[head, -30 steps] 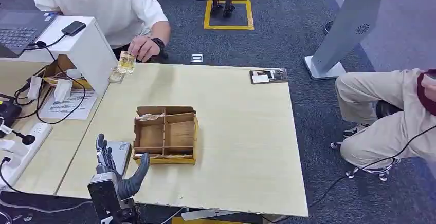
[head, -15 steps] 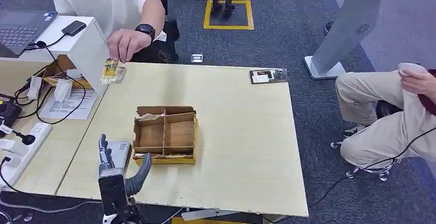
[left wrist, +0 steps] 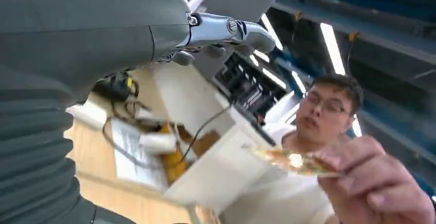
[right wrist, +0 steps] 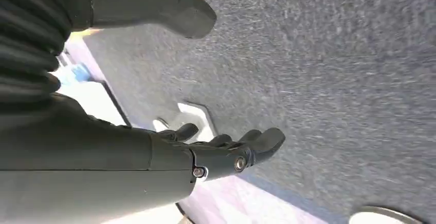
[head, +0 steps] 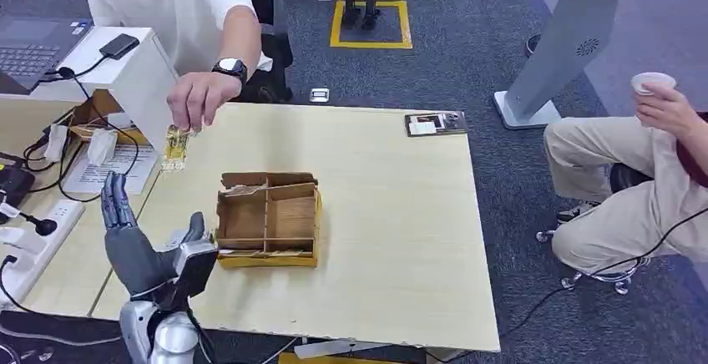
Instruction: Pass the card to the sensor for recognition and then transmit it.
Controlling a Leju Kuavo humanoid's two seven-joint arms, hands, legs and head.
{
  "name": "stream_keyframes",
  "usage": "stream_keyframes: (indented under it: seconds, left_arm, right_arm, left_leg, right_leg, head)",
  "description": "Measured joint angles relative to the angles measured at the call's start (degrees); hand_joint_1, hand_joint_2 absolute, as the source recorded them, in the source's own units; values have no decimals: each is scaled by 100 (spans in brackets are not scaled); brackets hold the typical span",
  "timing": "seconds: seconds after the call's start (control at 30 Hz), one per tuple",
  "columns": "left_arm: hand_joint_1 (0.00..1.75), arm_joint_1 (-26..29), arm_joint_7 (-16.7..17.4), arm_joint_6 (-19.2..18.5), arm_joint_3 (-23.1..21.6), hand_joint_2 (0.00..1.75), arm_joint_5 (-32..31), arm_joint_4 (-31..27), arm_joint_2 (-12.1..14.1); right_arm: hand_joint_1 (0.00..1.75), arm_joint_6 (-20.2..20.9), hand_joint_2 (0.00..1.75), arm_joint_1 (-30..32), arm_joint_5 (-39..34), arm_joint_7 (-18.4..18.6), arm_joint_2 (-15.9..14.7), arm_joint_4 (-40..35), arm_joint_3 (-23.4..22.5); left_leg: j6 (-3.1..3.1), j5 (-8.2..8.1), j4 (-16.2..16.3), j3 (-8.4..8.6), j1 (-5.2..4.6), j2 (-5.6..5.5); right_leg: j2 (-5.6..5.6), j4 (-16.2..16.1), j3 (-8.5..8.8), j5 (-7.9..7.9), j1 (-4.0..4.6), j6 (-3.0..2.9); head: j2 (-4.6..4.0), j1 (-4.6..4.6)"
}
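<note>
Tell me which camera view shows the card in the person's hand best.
The head view: the card hangs from the person's hand above the table's left edge, beyond the raised left hand. The left wrist view shows it close but blurred, edge-on. The right wrist view faces carpet.

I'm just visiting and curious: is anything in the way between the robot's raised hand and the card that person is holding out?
Nothing visible. The left hand is raised, open, over the table's near left corner, and the card hangs from the person's hand beyond it. The cardboard tray sits off to the side.
</note>
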Motion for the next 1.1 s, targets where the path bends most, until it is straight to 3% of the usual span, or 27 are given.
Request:
stream_keyframes:
  seconds: [0.23, 0.6, 0.63, 0.67, 1.1]
  left_arm:
    - [0, -505, 63, 2, 430, 175, -574, 66, -42]
    - [0, -655, 258, 2, 544, 175, -1088, 90, -66]
    - [106, -678, 260, 2, 546, 175, -1106, 90, -72]
    - [175, -693, 267, 2, 546, 175, -1110, 90, -74]
    - [175, -740, 197, 2, 511, 175, -749, 135, -92]
  right_arm:
    - [0, 0, 175, -43, 166, 7, 68, 0, 15]
    - [0, 0, 175, -52, 293, 46, 118, 0, 68]
    - [0, 0, 175, -52, 299, 48, 120, 0, 72]
    - [0, 0, 175, -52, 306, 50, 122, 0, 76]
    - [0, -2, 175, -79, 334, 205, 153, 0, 116]
  left_leg:
    - [1, -1, 0, -2, -3, -1]
    - [1, -1, 1, -3, -2, -1]
    - [1, -1, 1, -2, -2, -1]
    - [1, -1, 1, -2, -2, -1]
    - [1, -2, 1, -2, -3, 0]
  right_leg:
    - [0, 0, 1, 0, -3, 1]
    - [-1, -1, 0, 0, -2, 1]
    - [-1, 0, 1, 0, -2, 1]
    - [0, 0, 0, 0, -2, 1]
    - [5, -1, -3, 0, -3, 1]
  head:
    - [0, 2]
    - [2, 0]
    - [0, 0]
    - [2, 0]
    - [2, 0]
